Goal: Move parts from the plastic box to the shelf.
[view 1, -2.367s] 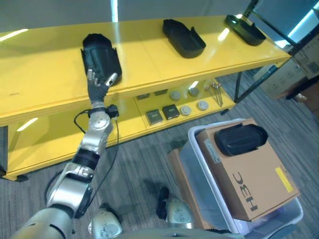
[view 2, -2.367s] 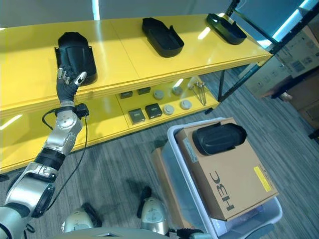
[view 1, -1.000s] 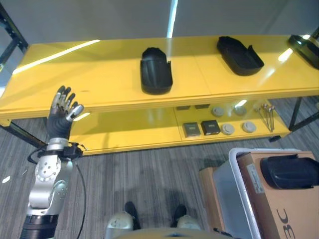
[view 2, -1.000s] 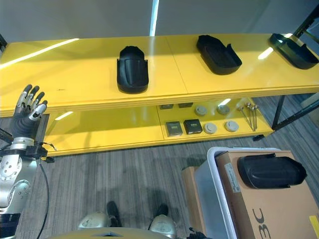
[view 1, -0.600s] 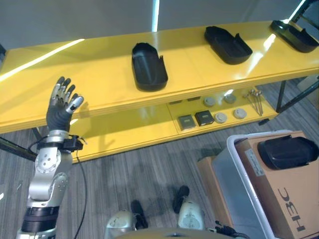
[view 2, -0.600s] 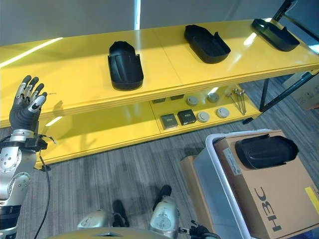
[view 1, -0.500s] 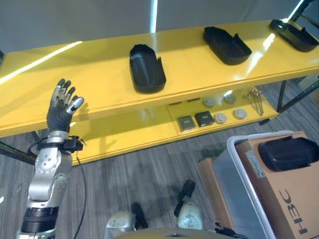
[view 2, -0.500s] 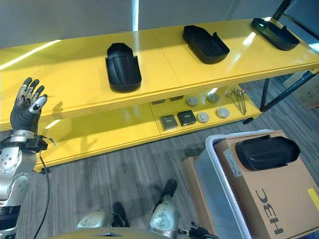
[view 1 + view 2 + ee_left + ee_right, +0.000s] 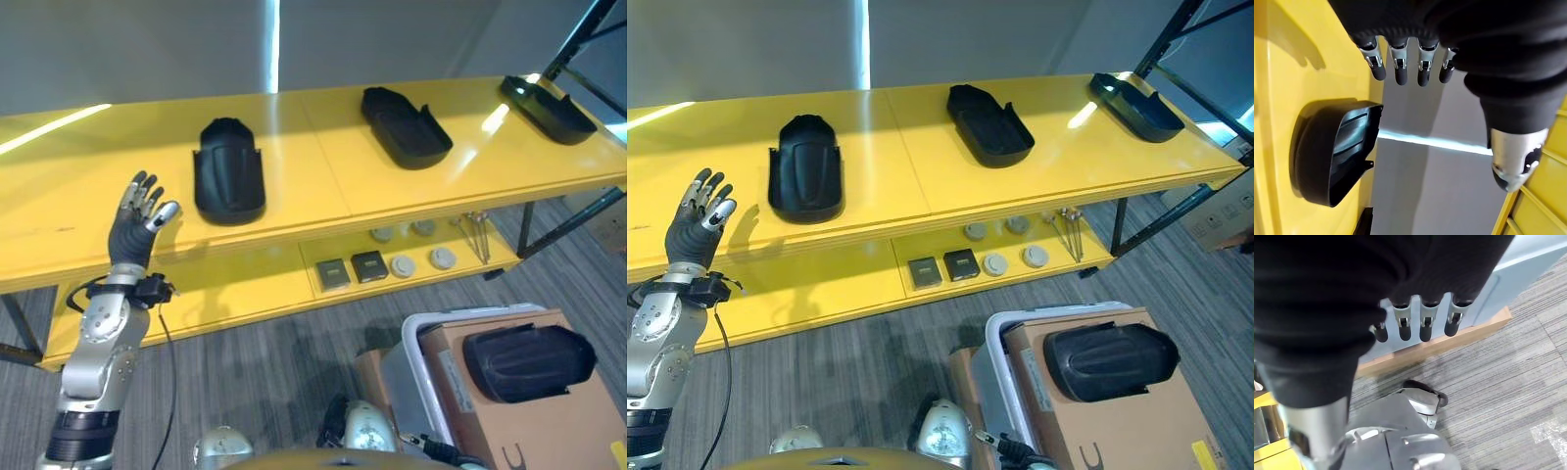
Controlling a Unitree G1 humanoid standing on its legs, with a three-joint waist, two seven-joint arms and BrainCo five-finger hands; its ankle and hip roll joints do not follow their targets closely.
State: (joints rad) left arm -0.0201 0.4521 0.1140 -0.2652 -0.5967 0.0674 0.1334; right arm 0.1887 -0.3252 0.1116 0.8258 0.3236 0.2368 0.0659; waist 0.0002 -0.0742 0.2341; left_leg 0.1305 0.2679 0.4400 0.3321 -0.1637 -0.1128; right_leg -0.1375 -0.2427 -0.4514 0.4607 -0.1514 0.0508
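Three black moulded parts lie on the top of the yellow shelf [image 9: 323, 166]: one at the left [image 9: 228, 183], one in the middle [image 9: 405, 127], one at the far right [image 9: 547, 106]. Another black part [image 9: 527, 362] rests on a cardboard box [image 9: 549, 436] inside the plastic box [image 9: 460, 315] at the lower right. My left hand [image 9: 137, 220] is raised, open and empty, just left of the leftmost part [image 9: 1332, 152] and apart from it. My right hand [image 9: 1312, 308] hangs over the floor with relaxed fingers [image 9: 1400, 325], holding nothing.
The shelf's lower level carries small black squares [image 9: 353, 266], grey discs [image 9: 441, 259] and thin metal tools [image 9: 475, 235]. A dark shelf post [image 9: 578, 29] rises at the far right. Grey carpet lies between the shelf and the plastic box.
The left hand has drawn back from the leftmost part it touched on the shelf and stays open. The whole picture has shifted as the camera swung.
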